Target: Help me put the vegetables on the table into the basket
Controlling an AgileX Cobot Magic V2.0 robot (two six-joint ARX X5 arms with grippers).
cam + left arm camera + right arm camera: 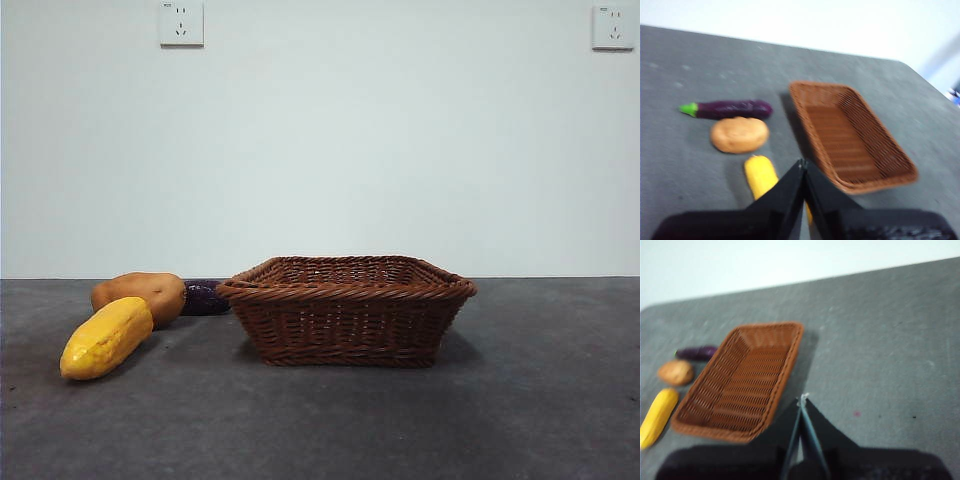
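Jaws closed, empty, above table.

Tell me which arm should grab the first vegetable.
Left, probably. The left gripper hangs high and short of the bumpy yellow corn cob, jaws shut and empty. The right gripper, also shut, sits on the far side of the brown woven wicker basket from all three vegetables.

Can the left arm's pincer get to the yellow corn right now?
Probably yes. The corn lies on the table beside the basket, just ahead of the left pincer, with nothing over it. The pincer is shut, so it must open first.
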